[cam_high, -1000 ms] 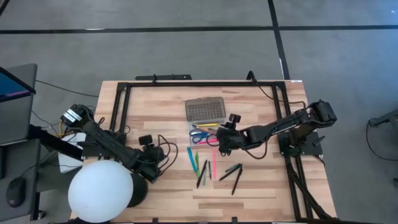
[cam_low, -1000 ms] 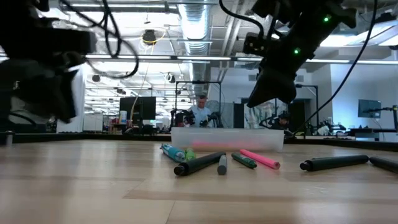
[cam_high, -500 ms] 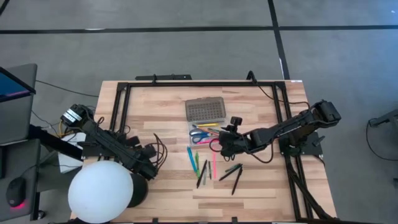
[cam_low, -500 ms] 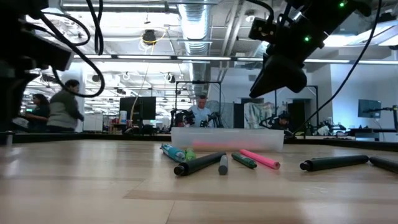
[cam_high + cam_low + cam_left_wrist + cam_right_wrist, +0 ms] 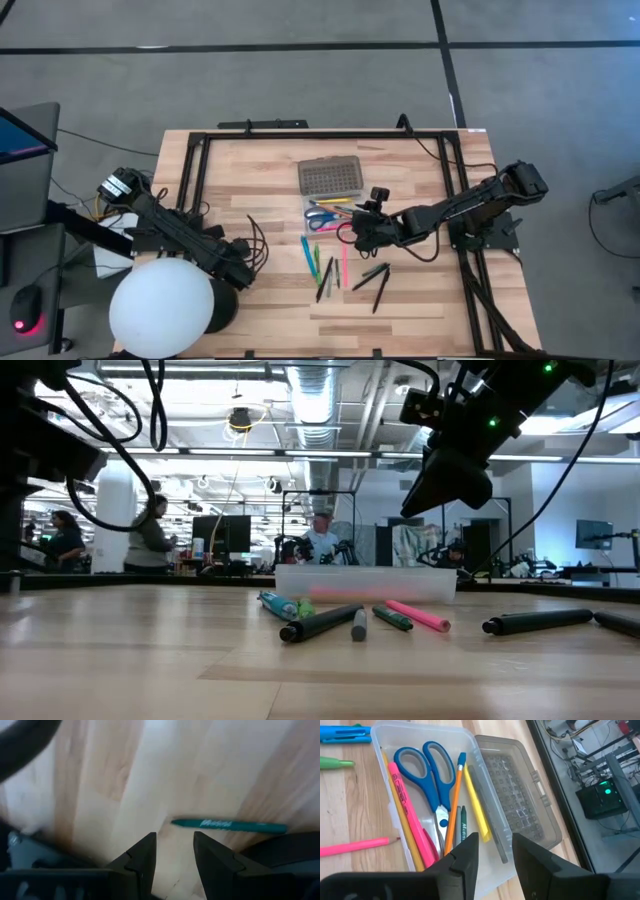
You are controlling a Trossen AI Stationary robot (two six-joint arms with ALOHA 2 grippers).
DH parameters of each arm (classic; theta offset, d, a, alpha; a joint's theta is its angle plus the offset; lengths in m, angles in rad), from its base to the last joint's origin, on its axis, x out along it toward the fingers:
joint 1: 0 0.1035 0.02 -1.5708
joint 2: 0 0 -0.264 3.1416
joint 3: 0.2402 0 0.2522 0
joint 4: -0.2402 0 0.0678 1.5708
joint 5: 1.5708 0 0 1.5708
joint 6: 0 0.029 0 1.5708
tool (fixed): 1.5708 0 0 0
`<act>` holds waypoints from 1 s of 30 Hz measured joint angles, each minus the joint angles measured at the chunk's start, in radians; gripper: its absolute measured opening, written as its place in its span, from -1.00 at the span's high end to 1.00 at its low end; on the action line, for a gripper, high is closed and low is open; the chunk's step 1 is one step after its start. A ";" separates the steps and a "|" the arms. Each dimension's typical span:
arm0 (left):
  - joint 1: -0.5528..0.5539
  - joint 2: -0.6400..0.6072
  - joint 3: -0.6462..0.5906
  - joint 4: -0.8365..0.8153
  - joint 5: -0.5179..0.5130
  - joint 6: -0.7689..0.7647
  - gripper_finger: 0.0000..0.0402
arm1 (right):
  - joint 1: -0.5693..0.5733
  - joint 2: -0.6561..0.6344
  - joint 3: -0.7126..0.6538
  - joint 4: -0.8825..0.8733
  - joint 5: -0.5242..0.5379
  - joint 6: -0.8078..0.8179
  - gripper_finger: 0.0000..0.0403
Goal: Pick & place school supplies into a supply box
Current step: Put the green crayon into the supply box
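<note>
Right tool (image 5: 357, 231) spread and empty above supply box (image 5: 330, 215), far-centre on tabletop (image 5: 260, 170). Left tool (image 5: 174, 857) spread, moving near-left. Best swung nearward, lowered squarely over pink pen (image 5: 344, 262).

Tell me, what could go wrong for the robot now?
1. The right pincer hangs open and empty over the clear plastic supply box. Lowering carelessly, it might bump the blue-handled scissors or nudge the box.
2. The loose pens lie close together on the wooden table. Reaching for the pink pen, it might knock the green pen beside it.
3. The left pincer, also open, moves beside the big white ball and could brush it.
</note>
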 joint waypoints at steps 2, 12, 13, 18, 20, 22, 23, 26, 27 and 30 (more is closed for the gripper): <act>-0.002 0.007 -0.002 0.033 -0.001 0.030 0.38 | 0.000 0.000 0.000 0.000 0.000 0.000 0.45; -0.003 0.020 -0.035 0.042 0.030 0.068 0.38 | 0.000 0.000 0.000 -0.001 -0.003 0.000 0.45; -0.003 0.020 -0.041 0.043 0.036 0.068 0.38 | 0.000 0.000 0.000 0.000 -0.003 0.000 0.45; -0.005 0.020 -0.048 0.054 0.042 0.068 0.38 | 0.000 0.000 0.000 0.000 -0.004 0.000 0.45; -0.006 0.020 -0.048 0.054 0.044 0.069 0.38 | 0.000 0.000 0.000 0.000 -0.006 0.000 0.45; -0.005 0.020 -0.048 0.055 0.042 0.070 0.38 | 0.000 0.000 0.000 0.000 -0.006 0.002 0.45; -0.006 0.020 -0.048 0.059 0.040 0.072 0.38 | 0.000 0.000 0.000 0.000 -0.006 0.004 0.45; -0.006 0.020 -0.048 0.087 0.033 0.096 0.38 | 0.000 0.001 0.000 0.000 -0.006 0.006 0.45; -0.006 0.020 -0.048 0.096 0.030 0.103 0.38 | 0.000 0.001 0.000 0.000 -0.006 0.006 0.45; -0.006 0.020 -0.048 0.114 0.029 0.122 0.38 | 0.000 0.001 0.000 0.000 -0.011 0.007 0.45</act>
